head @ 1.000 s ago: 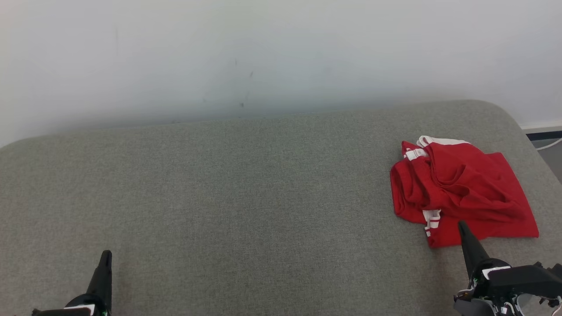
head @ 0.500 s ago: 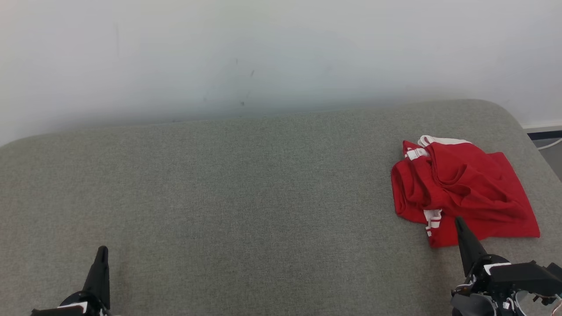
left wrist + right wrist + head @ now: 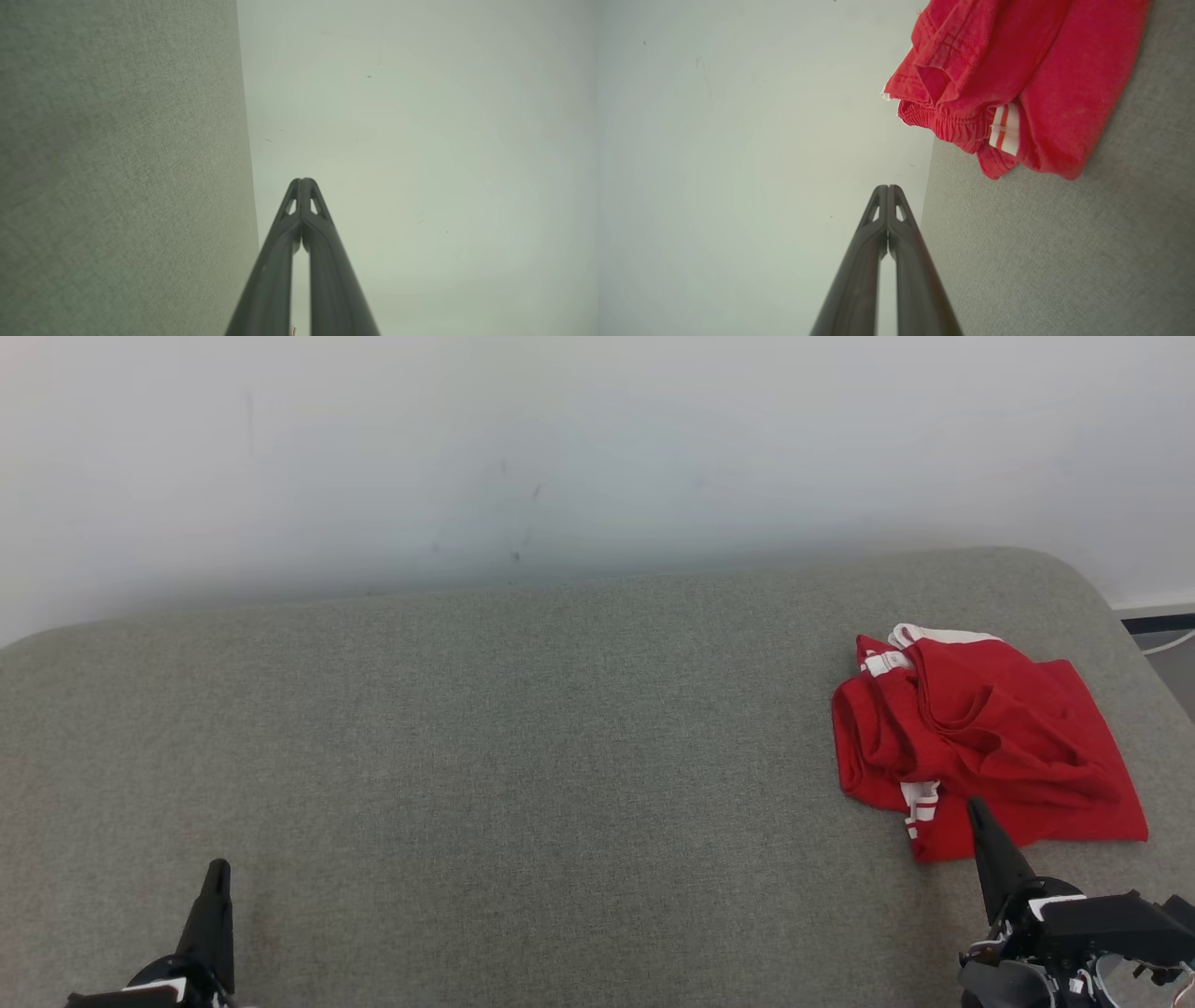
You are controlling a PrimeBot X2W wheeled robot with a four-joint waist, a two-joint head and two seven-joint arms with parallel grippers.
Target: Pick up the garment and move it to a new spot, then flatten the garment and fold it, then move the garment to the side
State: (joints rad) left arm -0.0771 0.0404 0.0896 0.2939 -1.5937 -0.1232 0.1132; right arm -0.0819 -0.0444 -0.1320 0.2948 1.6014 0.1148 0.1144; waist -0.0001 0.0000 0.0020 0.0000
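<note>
- Grey woven fabric covers the bench, which runs up to a pale wall with a few small dark marks.
- The left fingers are pressed together to a single point with nothing between them. They hover over bare bench fabric, and the wrist view shows their tips meeting flush.
- The right fingers are likewise pinched tight and hold nothing, with the tips touching each other.
- The garment is red with white striped trim. It lies crumpled on the bench just ahead of the right fingers and slightly to their right.
- From the head, the right tip overlaps the garment's near hem. The right wrist view shows the cloth apart from the tips.
- From the left fingers the garment lies well apart, far off to their right.
</note>
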